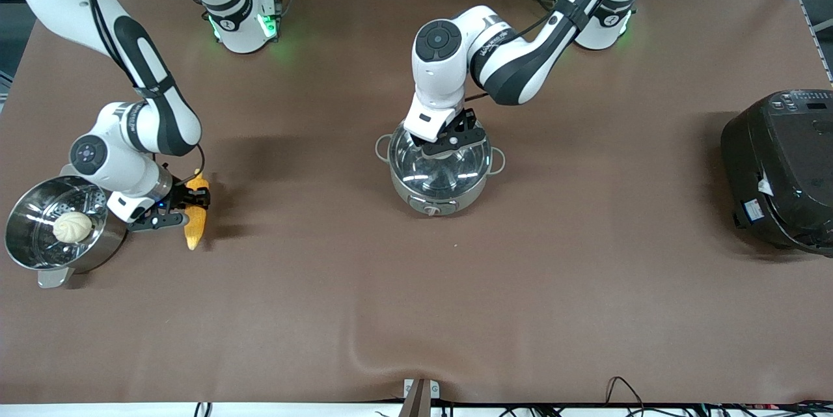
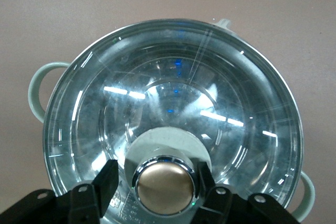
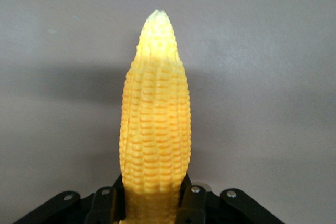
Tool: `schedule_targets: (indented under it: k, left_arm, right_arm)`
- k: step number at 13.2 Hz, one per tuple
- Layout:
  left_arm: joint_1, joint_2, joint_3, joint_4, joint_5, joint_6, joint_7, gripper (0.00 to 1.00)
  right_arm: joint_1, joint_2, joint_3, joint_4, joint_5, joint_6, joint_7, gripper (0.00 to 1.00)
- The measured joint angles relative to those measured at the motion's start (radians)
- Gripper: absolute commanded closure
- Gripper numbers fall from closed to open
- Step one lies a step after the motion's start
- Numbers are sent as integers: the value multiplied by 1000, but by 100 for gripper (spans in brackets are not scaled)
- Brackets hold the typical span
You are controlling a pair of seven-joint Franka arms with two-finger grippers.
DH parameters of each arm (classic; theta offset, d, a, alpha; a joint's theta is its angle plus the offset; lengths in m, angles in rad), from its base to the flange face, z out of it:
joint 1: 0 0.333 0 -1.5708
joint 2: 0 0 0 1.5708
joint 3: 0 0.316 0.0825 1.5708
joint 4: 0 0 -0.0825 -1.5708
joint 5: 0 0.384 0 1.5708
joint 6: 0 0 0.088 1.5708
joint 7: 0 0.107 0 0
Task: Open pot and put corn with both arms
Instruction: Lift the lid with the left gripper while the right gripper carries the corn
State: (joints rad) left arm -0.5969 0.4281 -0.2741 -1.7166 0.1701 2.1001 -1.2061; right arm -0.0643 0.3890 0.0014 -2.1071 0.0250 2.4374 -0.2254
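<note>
Tan knob [image 2: 164, 184] between fingers [image 2: 107, 179] (wrist-only)

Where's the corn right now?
The corn is at the right arm's end of the table, between the right gripper's fingers, beside the steamer pot holding the bun.

You see a pot [image 1: 440, 173] of shiny polished steel under a clear, glossy glass lid [image 2: 173, 114] with a smooth metallic tan knob [image 2: 164, 185]. The corn [image 3: 155, 129] looks matt, bumpy plastic. The table [image 1: 416, 313] wears matt brown cloth.
</note>
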Motion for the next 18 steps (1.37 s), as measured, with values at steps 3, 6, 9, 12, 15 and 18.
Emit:
schedule_targets:
  k: [3,6,9,12,15,18]
  left_arm:
    - [-1,0,-3,0,0,11,0,78]
    - [-2,0,-4,1,0,16,0,100]
    - [-2,0,-4,1,0,15,-3,100]
    - [19,-20,-2,15,-27,7,-12,100]
    - [95,-102,2,92,-45,-131,42,100]
    - [224,-215,7,138,-104,-218,216,100]
  right_arm:
    - [23,-56,1,176,0,-323,10,97]
    - [69,-85,6,268,1,-473,48,96]
    - [156,-88,10,327,0,-570,168,96]
    - [196,-91,12,374,1,-633,234,96]
    - [255,-91,14,408,2,-649,393,96]
    - [311,-91,18,454,34,-649,507,93]
